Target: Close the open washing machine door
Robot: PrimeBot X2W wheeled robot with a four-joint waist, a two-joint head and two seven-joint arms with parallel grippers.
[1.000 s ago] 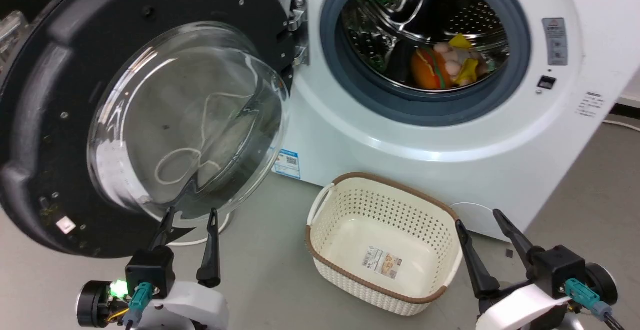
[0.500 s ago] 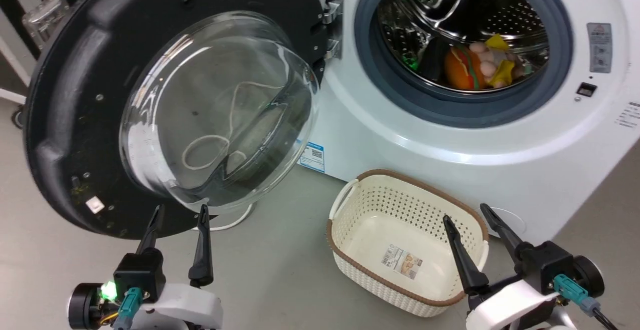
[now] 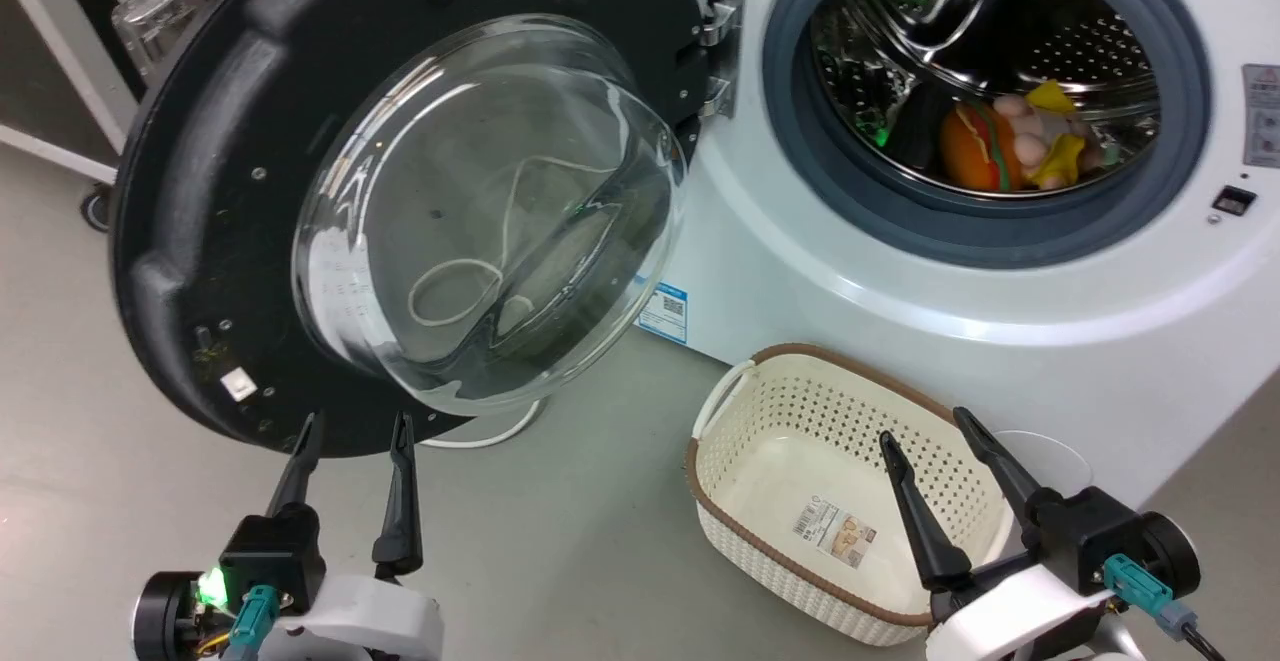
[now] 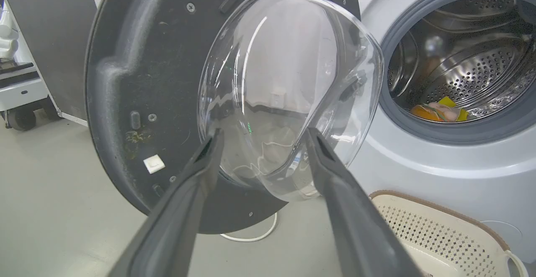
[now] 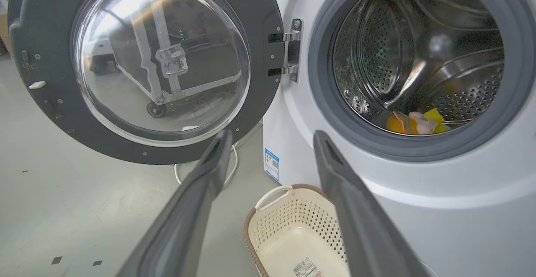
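Observation:
The washing machine door (image 3: 200, 191) stands wide open at the left, its black rim and bulging glass bowl facing me, hinged on the white washing machine (image 3: 900, 291). My left gripper (image 3: 357, 421) is open just below the door's lower rim, apart from it; in the left wrist view the fingers of this gripper (image 4: 264, 131) frame the glass of the door (image 4: 146, 80). My right gripper (image 3: 922, 424) is open over the basket. In the right wrist view this gripper (image 5: 272, 133) points between the door (image 5: 161, 59) and the machine's front (image 5: 418, 180).
A cream perforated basket (image 3: 830, 356) with a brown rim stands on the floor before the machine. Soft toys (image 3: 975, 146) lie in the steel drum. A white cable (image 3: 480, 439) loops under the door. A wheeled dark cabinet (image 3: 60, 71) stands at the far left.
The whole picture has shifted right and turned, so the camera moved. The door stays open at the same angle, and both grippers stay open and low.

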